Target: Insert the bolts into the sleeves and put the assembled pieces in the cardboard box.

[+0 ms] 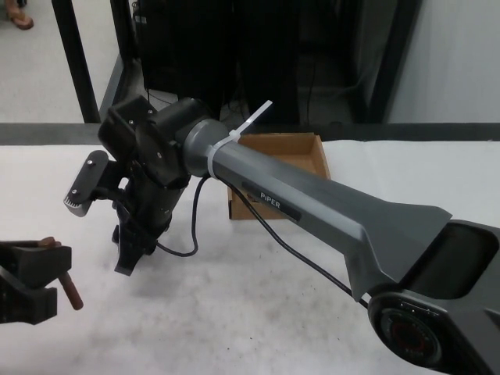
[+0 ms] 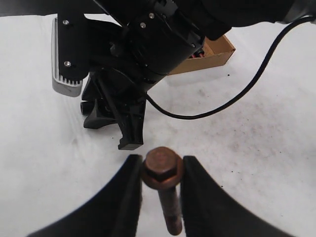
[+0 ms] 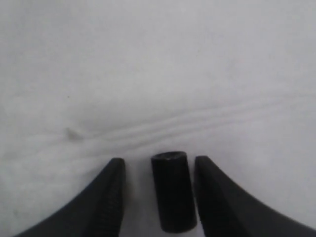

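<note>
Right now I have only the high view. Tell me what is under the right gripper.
Observer: The right gripper is open, with a black sleeve between its fingers.
Operator: Say whether the fingers touch it.
Observer: They do not. The right wrist view shows white bench cover in a gap on each side of the sleeve.
Operator: Now report the other arm's grip.
Observer: The left gripper is shut on the rusty bolt at its hex head, and the shank sticks out down below the fingers.
</note>
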